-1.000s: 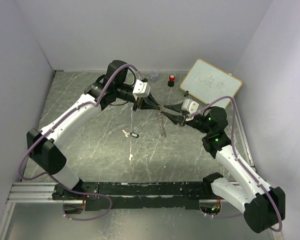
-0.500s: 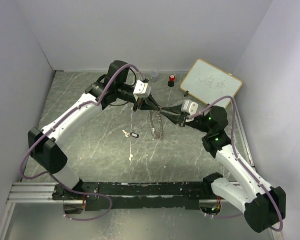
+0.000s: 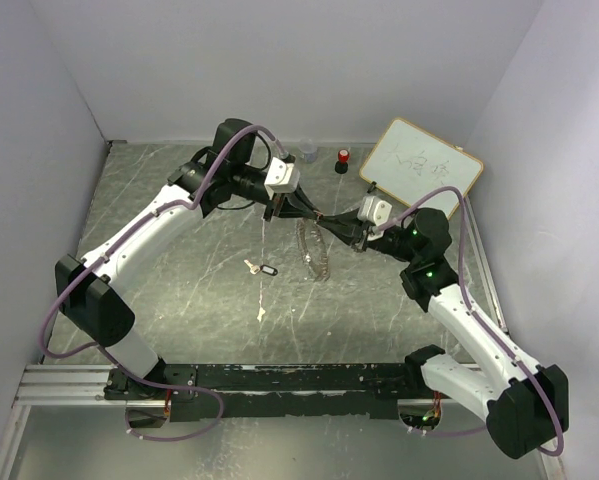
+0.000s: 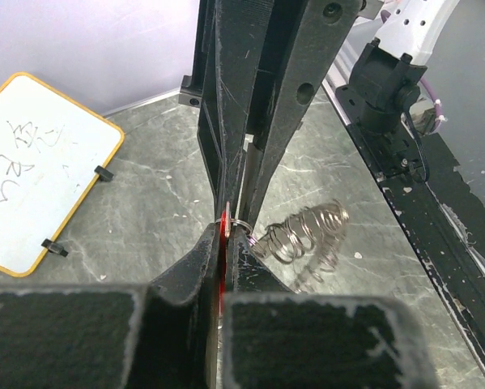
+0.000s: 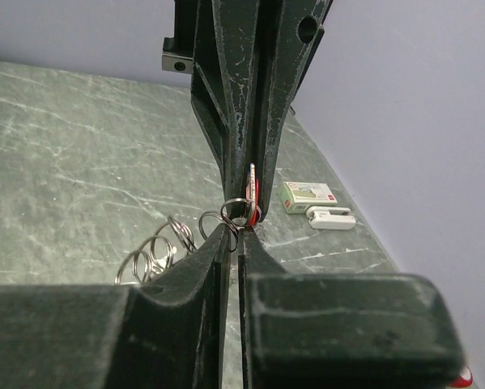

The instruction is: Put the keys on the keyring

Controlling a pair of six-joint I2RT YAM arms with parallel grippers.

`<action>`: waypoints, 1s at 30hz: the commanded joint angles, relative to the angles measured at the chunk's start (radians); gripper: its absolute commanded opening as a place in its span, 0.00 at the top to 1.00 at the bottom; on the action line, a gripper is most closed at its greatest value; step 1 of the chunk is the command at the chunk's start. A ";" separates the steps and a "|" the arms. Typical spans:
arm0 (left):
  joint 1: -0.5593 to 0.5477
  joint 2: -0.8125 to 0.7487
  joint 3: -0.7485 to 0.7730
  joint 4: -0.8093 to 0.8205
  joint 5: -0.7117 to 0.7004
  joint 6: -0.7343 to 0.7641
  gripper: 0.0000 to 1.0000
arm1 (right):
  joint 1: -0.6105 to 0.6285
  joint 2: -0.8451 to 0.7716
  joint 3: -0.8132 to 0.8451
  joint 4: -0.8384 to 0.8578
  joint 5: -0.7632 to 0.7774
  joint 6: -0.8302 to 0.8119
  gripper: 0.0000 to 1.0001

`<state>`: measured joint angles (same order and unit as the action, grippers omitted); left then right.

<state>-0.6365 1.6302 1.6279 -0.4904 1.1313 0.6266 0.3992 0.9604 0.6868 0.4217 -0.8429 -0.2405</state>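
- My left gripper (image 4: 226, 232) is clamped tight on the flat head of the red-headed key (image 5: 254, 193), raised above the middle of the worktop (image 3: 179, 300).
- My right gripper (image 5: 232, 235) meets it tip to tip. Its jaws are almost together, with only a thin slit between them, and they appear to pinch a top loop of the keyring (image 3: 315, 252).
- The keyring hangs below the point where both grippers meet. I cannot tell whether its lower end touches the worktop.
- I judge the step in hand to be working the red-headed key onto the ring's wire.
- The next move calls for a small, careful slide or turn of the key along the loop while my right gripper holds the ring steady.
- The two sets of fingertips crowd each other, which leaves little room and hides the joint.
- The black-tagged key (image 3: 263, 268) lies flat near the middle of the worktop, left of the hanging ring and apart from it, not yet on it.
- A whiteboard (image 3: 422, 168) leans at the far right corner and a red-topped cylinder (image 3: 343, 160) stands by the far edge, both well clear of the work.
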 commanded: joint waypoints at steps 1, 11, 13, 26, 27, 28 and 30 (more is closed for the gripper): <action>0.002 -0.004 0.035 0.023 0.048 0.025 0.93 | 0.010 0.005 0.034 0.005 -0.015 0.007 0.97; 0.003 -0.085 -0.108 0.200 -0.153 -0.095 0.93 | 0.009 -0.061 0.000 0.049 0.113 0.099 1.00; 0.003 -0.134 -0.190 0.311 -0.226 -0.172 0.93 | 0.010 -0.077 -0.033 0.107 0.146 0.165 1.00; -0.003 -0.243 -0.452 0.610 -0.379 -0.330 0.93 | 0.008 -0.060 -0.112 0.410 0.287 0.387 1.00; -0.005 -0.236 -0.454 0.609 -0.378 -0.330 0.93 | 0.008 -0.055 -0.112 0.425 0.287 0.396 1.00; -0.010 -0.228 -0.456 0.607 -0.379 -0.331 0.93 | 0.008 -0.051 -0.111 0.438 0.287 0.404 1.00; -0.018 -0.210 -0.460 0.600 -0.380 -0.331 0.93 | 0.007 -0.044 -0.109 0.465 0.291 0.418 1.00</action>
<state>-0.6472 1.3926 1.1839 0.0811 0.7879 0.3168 0.4099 0.9184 0.5751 0.7124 -0.5991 0.1173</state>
